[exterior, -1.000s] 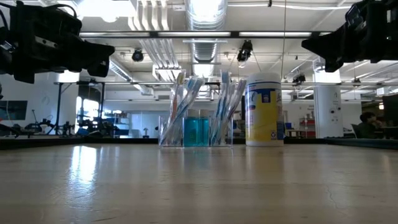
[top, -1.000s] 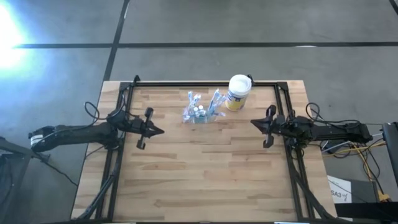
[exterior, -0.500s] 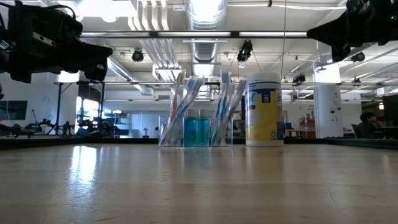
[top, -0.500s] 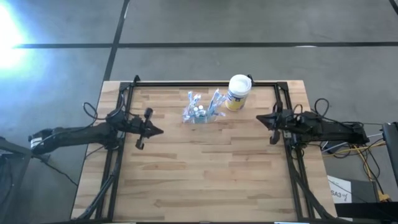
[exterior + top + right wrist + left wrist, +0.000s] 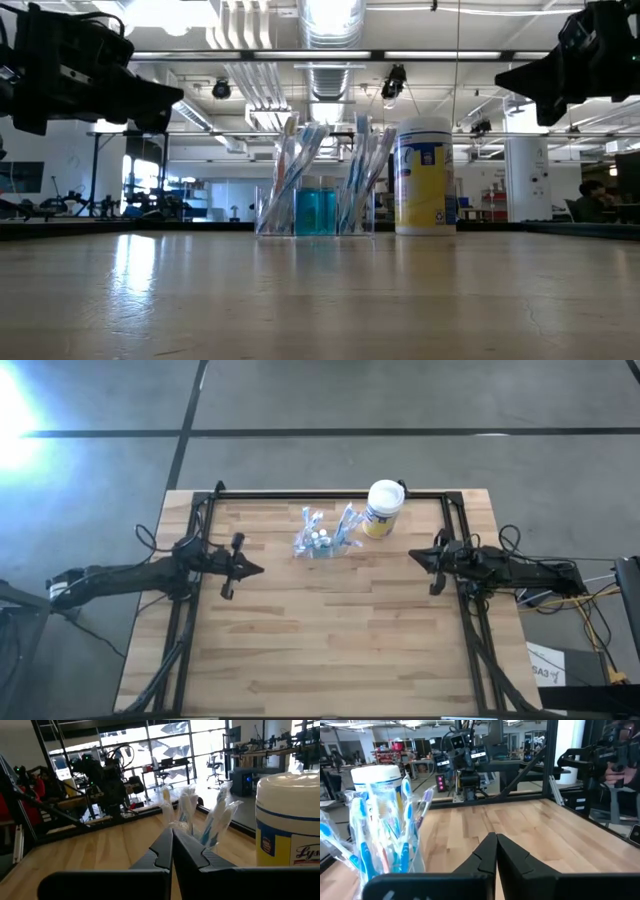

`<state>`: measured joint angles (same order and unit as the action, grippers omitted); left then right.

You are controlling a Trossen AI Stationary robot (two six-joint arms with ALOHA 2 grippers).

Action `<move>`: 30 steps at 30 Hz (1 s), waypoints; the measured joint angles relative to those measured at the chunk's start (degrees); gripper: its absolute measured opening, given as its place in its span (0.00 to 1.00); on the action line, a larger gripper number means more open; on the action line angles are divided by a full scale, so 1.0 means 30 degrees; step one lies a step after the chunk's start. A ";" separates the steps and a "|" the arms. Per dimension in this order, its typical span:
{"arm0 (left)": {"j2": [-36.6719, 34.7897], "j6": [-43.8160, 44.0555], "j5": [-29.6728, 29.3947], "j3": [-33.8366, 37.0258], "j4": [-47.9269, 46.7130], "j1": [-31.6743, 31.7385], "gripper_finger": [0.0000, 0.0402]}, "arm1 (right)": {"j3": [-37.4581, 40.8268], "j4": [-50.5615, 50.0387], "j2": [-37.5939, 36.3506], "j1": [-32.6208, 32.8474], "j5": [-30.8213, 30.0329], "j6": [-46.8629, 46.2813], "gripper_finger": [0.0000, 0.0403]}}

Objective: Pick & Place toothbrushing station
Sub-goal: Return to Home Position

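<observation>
The clear toothbrushing station (image 5: 322, 546), full of toothbrushes (image 5: 300, 170), stands toward 12 o'clock on the pale plank bench (image 5: 330, 650). At its 2 o'clock is a white canister (image 5: 383, 508) whose yellow label begins "Ly". The left end effector (image 5: 258, 570) at 9 o'clock and the right end effector (image 5: 412, 556) at 3 o'clock hover closed and empty. Ceiling ducts (image 5: 325, 85) run overhead.
</observation>
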<state>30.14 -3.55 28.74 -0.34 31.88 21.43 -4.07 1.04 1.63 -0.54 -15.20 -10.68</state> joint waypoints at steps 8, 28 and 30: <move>0.0026 0.0714 -0.0014 -0.0042 -0.0163 0.0000 0.05 | 0.0390 -0.0102 -0.0007 0.0000 0.0009 0.0185 0.02; 0.0026 0.0748 -0.0023 -0.0073 -0.0306 0.0000 0.04 | 0.0472 -0.0146 -0.0007 0.0000 0.0058 0.0257 0.02; 0.0026 0.0750 -0.0023 -0.0073 -0.0306 0.0000 0.04 | 0.0472 -0.0146 -0.0007 0.0000 0.0058 0.0257 0.02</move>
<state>30.22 -1.30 28.67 -0.56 30.96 21.43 -2.66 0.60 1.61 -0.54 -15.03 -9.91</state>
